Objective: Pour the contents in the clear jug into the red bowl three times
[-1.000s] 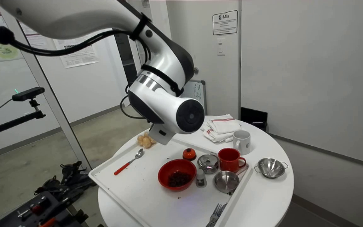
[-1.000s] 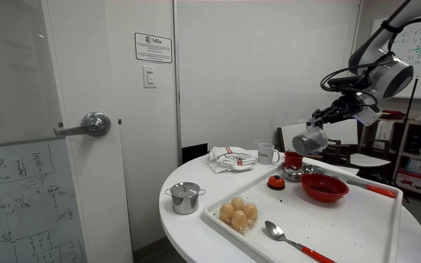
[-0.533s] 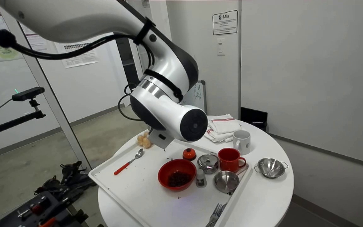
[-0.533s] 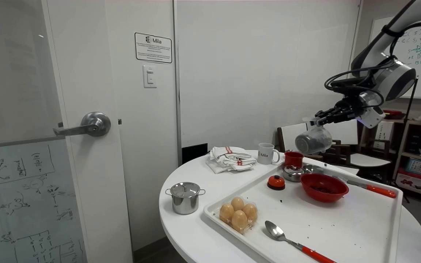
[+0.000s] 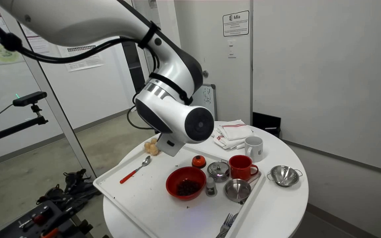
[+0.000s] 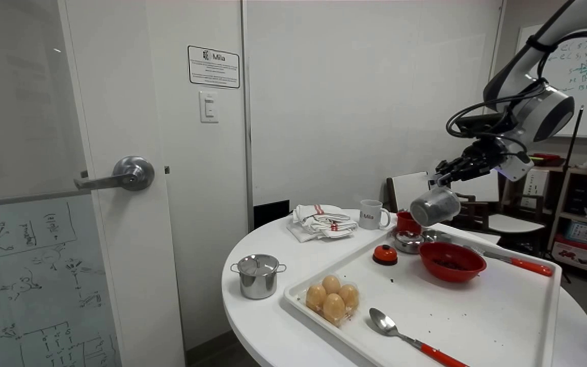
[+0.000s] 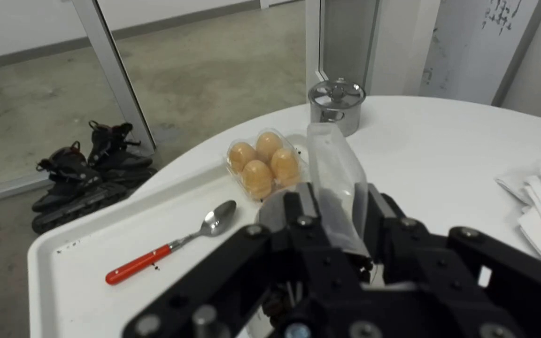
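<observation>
A door (image 6: 125,127) stands at frame left, a white desk (image 6: 270,326) lower right; the end effector (image 6: 441,176) grips the clear jug (image 6: 434,207).

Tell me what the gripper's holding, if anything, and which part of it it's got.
The gripper is holding the clear jug by its handle.

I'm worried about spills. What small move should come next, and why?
Probably ease the clear jug down over the red bowl before pouring: in an exterior view it hangs tilted, high and apart from the bowl, while stray dark bits dot the tray, hinting at spills.
</observation>
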Controlling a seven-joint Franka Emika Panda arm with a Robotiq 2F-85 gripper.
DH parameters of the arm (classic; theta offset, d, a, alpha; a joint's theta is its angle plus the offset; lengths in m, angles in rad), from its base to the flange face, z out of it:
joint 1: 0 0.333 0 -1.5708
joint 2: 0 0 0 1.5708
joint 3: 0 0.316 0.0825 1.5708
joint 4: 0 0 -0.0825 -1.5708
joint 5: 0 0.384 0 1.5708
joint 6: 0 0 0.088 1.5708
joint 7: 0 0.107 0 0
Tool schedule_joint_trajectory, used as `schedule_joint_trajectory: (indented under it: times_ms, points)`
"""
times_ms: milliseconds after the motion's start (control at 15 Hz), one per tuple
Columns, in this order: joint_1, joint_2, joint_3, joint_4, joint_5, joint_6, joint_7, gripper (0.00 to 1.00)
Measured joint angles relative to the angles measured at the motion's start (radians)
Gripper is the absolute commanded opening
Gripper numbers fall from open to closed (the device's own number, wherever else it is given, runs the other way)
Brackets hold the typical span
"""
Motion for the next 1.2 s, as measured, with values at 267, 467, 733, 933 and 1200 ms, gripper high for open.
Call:
schedule_joint_trajectory:
  times_ms: [267, 467, 733, 933, 1200]
  points:
    - [0.115, -0.01, 0.026, -0.004, -0.054, 0.262, 0.032, 0.1]
    - [0.211, -0.025, 0.069, -0.019, -0.142, 0.456, 0.101, 0.1]
    - [0.337, -0.026, 0.138, -0.054, -0.286, 0.709, 0.236, 0.1]
    - [0.43, -0.008, 0.185, -0.099, -0.384, 0.918, 0.351, 0.1]
    - [0.602, 0.074, 0.124, -0.147, -0.583, 1.107, 0.562, 0.1]
